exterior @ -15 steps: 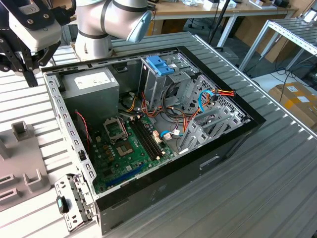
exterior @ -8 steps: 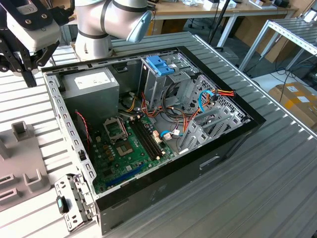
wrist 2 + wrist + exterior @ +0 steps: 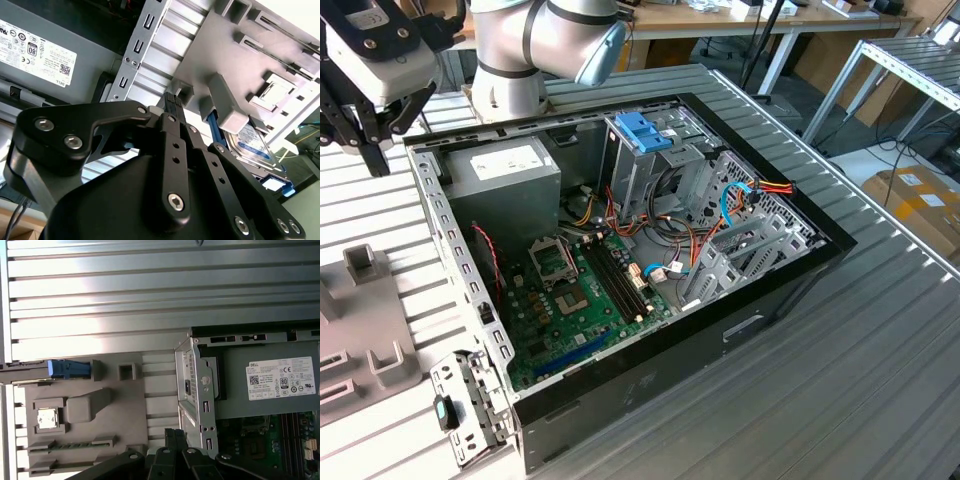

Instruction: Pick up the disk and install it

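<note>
Claw (image 3: 172, 434) hangs empty over the gap just beside the open computer case (image 3: 650, 380), its fingertips pinched narrow with nothing between them. The disk (image 3: 250, 145) lies in the grey holder tray (image 3: 125, 405) on the bench (image 3: 840, 400), at the tray's edge away from the case, its blue carrier showing. The power supply (image 3: 272, 385) sits just inside the case wall nearest the claw.

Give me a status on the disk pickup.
Gripper shut, empty, off the disk. Disk slotted in grey fixture beside the case. Nothing in the way.
</note>
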Controlling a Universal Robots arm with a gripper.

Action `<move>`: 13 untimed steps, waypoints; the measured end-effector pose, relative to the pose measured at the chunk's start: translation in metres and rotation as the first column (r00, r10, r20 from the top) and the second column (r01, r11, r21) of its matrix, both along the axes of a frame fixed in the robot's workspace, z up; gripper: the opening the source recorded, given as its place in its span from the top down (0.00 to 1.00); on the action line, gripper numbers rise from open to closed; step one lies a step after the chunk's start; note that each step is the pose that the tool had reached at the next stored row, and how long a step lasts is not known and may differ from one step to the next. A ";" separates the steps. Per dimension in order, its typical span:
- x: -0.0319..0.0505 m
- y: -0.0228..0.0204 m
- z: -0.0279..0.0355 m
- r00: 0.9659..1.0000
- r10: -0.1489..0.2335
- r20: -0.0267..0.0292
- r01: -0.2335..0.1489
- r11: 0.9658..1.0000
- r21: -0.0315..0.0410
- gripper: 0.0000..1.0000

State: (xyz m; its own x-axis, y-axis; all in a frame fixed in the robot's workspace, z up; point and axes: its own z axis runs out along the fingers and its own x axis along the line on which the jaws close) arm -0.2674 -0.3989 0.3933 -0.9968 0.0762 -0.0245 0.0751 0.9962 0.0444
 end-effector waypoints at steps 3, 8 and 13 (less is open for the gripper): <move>-0.0035 0.0000 0.0000 1.000 0.000 0.000 0.000 1.000 0.000 0.89; -0.0094 0.0000 0.0000 1.000 0.000 0.000 0.000 1.000 0.000 0.89; -0.0109 0.0000 0.0000 1.000 0.000 0.000 0.000 1.000 0.000 0.89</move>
State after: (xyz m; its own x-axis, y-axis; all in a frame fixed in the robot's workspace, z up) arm -0.2783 -0.3989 0.3933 -0.9968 0.0762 -0.0245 0.0751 0.9962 0.0444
